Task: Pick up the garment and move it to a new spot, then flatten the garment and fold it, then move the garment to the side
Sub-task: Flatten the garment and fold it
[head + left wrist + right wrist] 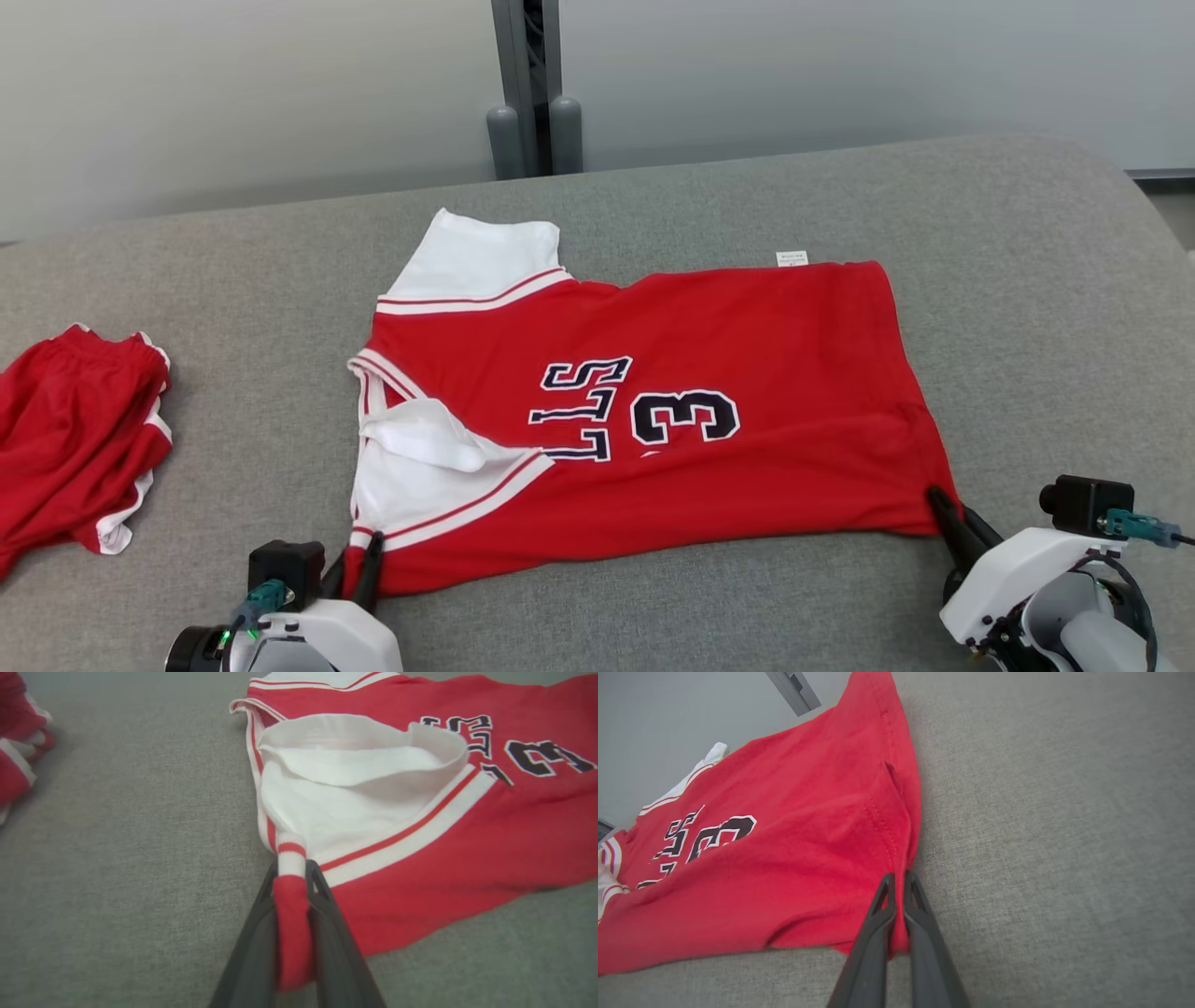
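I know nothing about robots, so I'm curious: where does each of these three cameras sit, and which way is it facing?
Head view: on the robot's head, facing forward and down at the red jersey on the grey table top; left pincer lower left, right pincer lower right.
Left wrist view: on the left wrist, facing along its pincer, shut on the jersey's shoulder strap.
Right wrist view: on the right wrist, facing along its pincer, shut on the jersey's hem corner.
Shared: head and left wrist views both show the red shorts.
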Robot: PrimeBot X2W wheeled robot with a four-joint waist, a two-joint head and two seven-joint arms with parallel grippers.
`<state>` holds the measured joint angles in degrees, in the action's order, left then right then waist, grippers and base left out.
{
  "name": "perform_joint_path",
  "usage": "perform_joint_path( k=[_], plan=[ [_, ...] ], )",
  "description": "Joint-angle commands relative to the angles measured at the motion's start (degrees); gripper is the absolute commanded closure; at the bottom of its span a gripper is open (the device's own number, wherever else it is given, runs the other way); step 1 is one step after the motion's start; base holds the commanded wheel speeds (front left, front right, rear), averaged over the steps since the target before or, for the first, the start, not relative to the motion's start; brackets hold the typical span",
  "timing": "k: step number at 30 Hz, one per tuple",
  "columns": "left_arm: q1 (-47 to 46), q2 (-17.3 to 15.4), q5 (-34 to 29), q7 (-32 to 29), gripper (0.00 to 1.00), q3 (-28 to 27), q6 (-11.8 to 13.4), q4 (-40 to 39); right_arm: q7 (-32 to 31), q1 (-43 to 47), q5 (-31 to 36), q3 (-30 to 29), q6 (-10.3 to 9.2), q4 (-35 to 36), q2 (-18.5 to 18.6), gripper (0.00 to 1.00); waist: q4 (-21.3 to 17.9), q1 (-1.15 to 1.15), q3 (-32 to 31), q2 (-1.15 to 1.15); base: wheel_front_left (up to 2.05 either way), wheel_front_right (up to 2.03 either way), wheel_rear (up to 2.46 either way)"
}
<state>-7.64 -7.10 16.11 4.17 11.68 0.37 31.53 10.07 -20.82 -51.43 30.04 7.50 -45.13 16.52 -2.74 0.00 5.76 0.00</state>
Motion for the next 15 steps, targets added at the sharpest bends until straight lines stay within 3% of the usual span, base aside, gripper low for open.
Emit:
perform_joint_path(
  k=[1,15],
  plan=[
    [0.78,-0.9,-0.35,-0.48,1.0,0.02,-0.28,-0.45,-0.63,-0.04,-0.63,0.21,-0.01,0.29,0.99,1.0,0.04,0.0,-0.6,0.0,0.0,0.0,0.0],
    [10.8,-7.87,0.36,-16.03,1.0,3.36,-3.13,-16.12,-18.48,5.28,-11.72,6.14,-0.01,10.08,10.98,1.0,0.21,0.0,-5.24,0.0,0.0,0.0,0.0]
  ],
)
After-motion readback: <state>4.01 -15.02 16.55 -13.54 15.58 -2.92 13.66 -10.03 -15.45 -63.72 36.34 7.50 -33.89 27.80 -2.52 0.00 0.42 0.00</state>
